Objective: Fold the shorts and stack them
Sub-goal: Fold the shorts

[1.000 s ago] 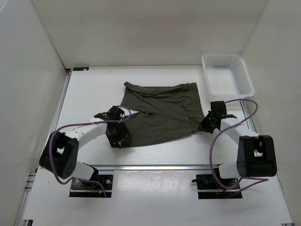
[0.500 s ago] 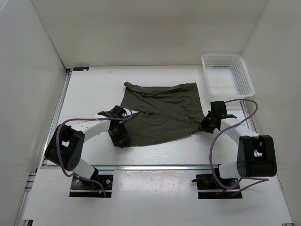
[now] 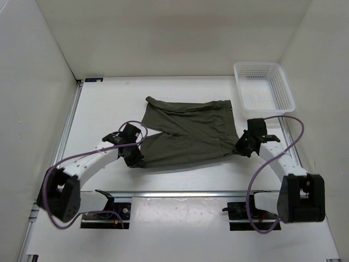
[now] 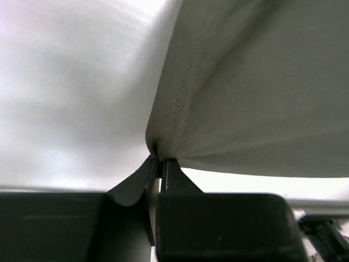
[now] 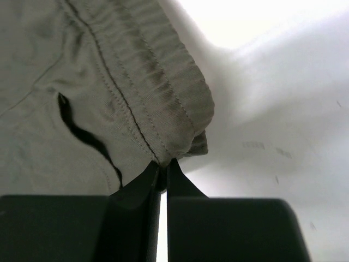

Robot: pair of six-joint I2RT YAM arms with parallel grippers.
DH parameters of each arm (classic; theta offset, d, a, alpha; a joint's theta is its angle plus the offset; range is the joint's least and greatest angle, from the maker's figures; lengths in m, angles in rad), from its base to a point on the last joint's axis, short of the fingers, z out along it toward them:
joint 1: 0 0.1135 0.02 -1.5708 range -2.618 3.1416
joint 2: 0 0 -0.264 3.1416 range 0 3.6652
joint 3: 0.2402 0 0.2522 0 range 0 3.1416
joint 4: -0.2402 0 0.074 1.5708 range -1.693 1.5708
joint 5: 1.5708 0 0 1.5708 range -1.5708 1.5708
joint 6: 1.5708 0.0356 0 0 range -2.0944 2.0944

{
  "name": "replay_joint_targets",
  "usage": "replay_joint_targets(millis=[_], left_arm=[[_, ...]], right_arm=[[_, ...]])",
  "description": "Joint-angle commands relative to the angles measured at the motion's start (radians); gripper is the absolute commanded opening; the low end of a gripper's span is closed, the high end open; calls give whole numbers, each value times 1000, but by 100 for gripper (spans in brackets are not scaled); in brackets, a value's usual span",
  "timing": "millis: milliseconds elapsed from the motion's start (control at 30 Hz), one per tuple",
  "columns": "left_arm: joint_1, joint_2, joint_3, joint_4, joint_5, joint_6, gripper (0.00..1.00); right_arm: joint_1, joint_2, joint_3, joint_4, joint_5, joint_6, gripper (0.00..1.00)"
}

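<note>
Left jaws: pinched shut on a stitched leg-hem corner of the shorts (image 4: 245,82). Right jaws: pinched shut on the waistband end farther from the basket (image 3: 263,87). The shorts lie spread on the worktop (image 3: 109,103), just left of the basket.

Judgement: a fold is starting, with the near edge going over the far edge.

- Lift both corners level.
- Carry them together.
- Keep the cloth taut between them.
- Lay edge on edge before release.

An uneven lift would likely skew the crease.

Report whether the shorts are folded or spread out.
Spread out: the shorts lie open on the table, both legs showing; the left end effector and right end effector only pinch the near corners.
</note>
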Motion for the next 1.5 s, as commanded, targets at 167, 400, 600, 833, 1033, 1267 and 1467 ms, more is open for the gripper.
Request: replay_joint_targets(millis=[167,400,600,833,1033,1267,1467], left_arm=[[-2,-299,30,-210,-44,-44,10],[7,-91,361,-232,-142,58,10],[52,196,686,-221,-181,132,10],[145,480,929,-211,-132,204,10],[181,662,1154,-229,-92,239,10],[230,1030,1588,-270,6,299,29],[240,965,1603,-303,19,328,100]], right_arm=[[-4,-336,19,-315,85,-56,0],[-4,-314,178,-342,118,-90,0],[-4,-131,352,-241,156,-111,0],[6,119,518,-181,156,-151,0],[6,295,654,-133,165,-142,0],[6,606,967,-133,141,-142,24],[47,520,980,-147,164,-133,72]])
